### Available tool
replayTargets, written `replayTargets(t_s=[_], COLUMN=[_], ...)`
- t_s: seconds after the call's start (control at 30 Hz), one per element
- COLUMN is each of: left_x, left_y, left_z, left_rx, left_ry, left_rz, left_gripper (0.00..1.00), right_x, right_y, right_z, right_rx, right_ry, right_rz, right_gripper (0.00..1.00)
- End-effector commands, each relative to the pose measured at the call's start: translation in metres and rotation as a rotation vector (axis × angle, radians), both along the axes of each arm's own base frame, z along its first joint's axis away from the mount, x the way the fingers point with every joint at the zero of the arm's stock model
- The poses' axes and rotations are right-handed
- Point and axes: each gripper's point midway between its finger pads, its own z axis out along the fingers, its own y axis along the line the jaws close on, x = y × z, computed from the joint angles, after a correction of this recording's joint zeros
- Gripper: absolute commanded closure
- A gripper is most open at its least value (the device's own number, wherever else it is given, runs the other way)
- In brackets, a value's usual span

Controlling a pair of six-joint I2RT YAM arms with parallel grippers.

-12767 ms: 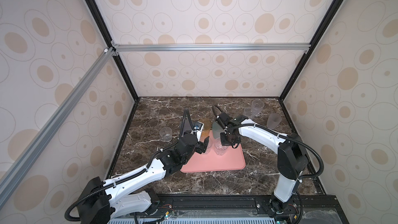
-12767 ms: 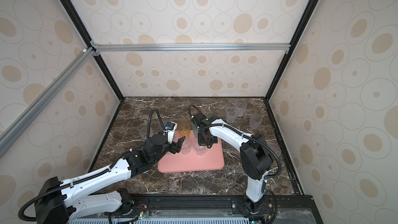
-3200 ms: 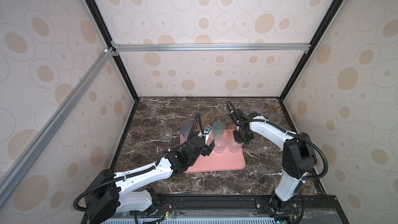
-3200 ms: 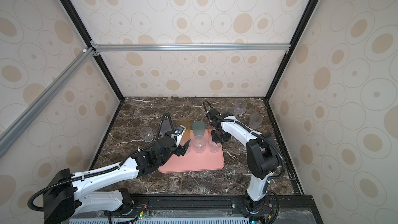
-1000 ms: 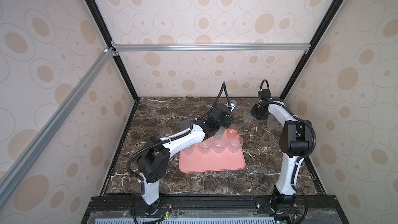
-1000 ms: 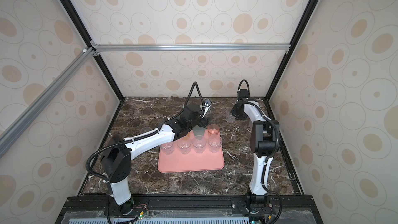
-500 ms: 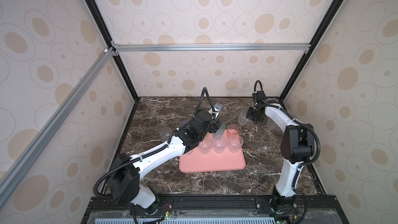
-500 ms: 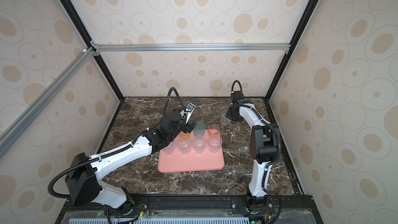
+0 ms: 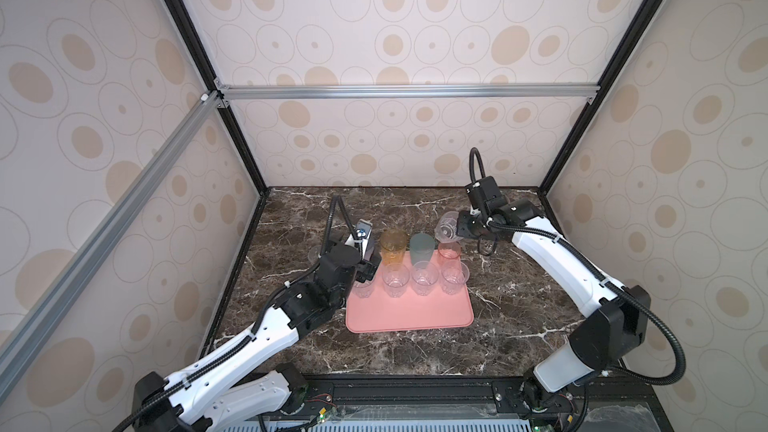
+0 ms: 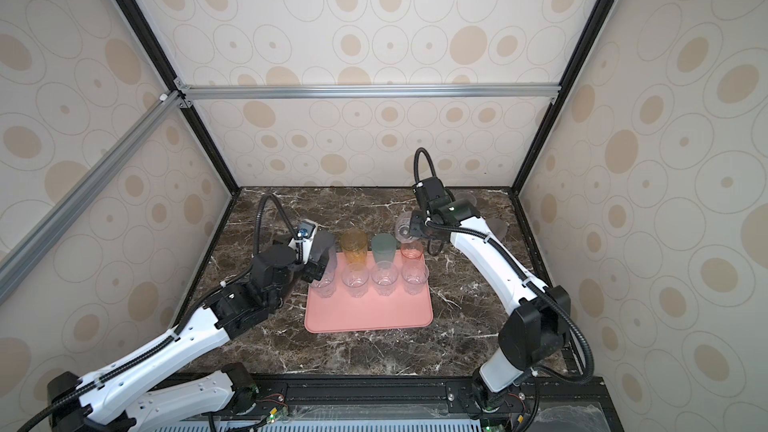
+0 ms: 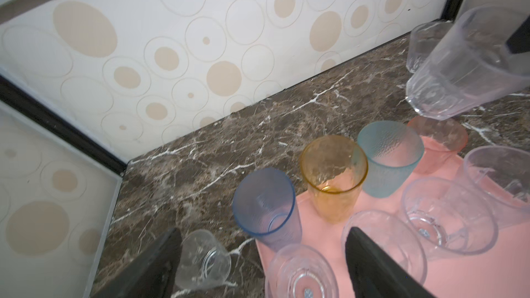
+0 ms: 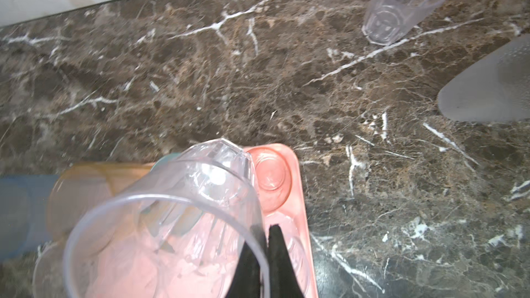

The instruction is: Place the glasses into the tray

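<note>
— Well, on the counter (image 9: 415, 209), where's room in the tray (image 9: 409, 313)?
— Its near half. The clear glass (image 9: 445, 227) hangs tilted by the far right corner, rim pinched in the right hand (image 9: 459, 228); the left hand (image 11: 262, 242) gapes wide, empty.

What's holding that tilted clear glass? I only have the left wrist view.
Observer: The right tool, shut on the clear glass, pinching its wall at the rim.
Operator: Room on the tray?
Observer: Yes. In both top views the tray is bare across its near half; glasses stand only in two far rows.
Operator: Anything else out on the right?
Observer: A grey glass sits off the tray on the table, outside your frame.
</note>
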Motion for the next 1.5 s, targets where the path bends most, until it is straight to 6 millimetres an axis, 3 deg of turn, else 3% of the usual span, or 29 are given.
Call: replayTargets(t_s=[0.0, 0.17, 0.37, 0.57, 0.67, 0.87, 1.1, 1.27, 1.47], left_x=[-0.017, -0.031, -0.035, -0.034, -0.030, -0.018, -0.009, -0.005, -0.003], left_y=[0.038, 0.062, 0.066, 0.075, 0.075, 0.079, 0.105, 0.115, 0.122], left_z=[-0.020, -0.023, -0.030, -0.038, -0.046, -0.072, -0.094, -0.103, -0.106], left_rx=[-0.006, -0.081, -0.147, -0.185, -0.213, -0.285, -0.351, -0.372, -0.370], left_ry=[0.082, 0.120, 0.153, 0.174, 0.205, 0.277, 0.335, 0.358, 0.359], left_rz=[0.118, 0.182, 0.209, 0.266, 0.267, 0.280, 0.353, 0.377, 0.396], left_gripper=[0.10, 0.10, 0.11, 0.12, 0.13, 0.14, 0.15, 0.17, 0.17], right_x=[-0.036, -0.085, -0.137, -0.170, -0.185, -0.178, -0.160, -0.156, -0.149], right_y=[0.004, 0.034, 0.091, 0.138, 0.167, 0.208, 0.236, 0.249, 0.250], right_z=[0.012, 0.012, -0.009, -0.028, -0.048, -0.078, -0.102, -0.120, -0.142], right_rx=[-0.012, -0.022, -0.056, -0.165, -0.205, -0.225, -0.251, -0.238, -0.230], right_ry=[0.009, 0.044, 0.094, 0.152, 0.214, 0.233, 0.268, 0.313, 0.352], right_rz=[0.030, 0.129, 0.268, 0.417, 0.508, 0.564, 0.591, 0.602, 0.581], right_gripper=[1.00, 1.00, 1.00, 1.00, 1.00, 1.00, 1.00, 1.00, 1.00])
